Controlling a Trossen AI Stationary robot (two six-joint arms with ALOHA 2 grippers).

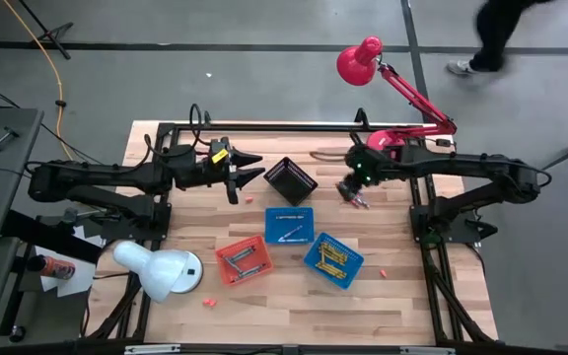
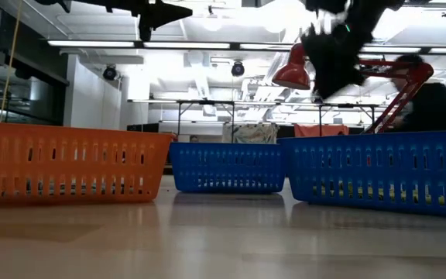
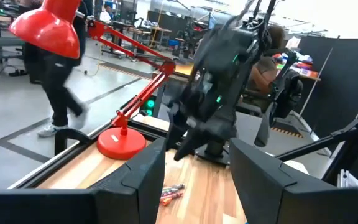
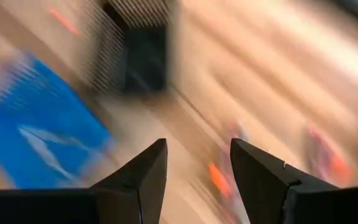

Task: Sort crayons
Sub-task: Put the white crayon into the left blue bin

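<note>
Left gripper waits empty, fingers parted, beside the black basket. Sorted crayons lie in the red-orange basket and both blue baskets; right gripper, parted and empty, hangs over loose crayons. Strays remain, so sorting looks unfinished.

baskets: two blue, one orange, one black | lamps: red, white
</note>
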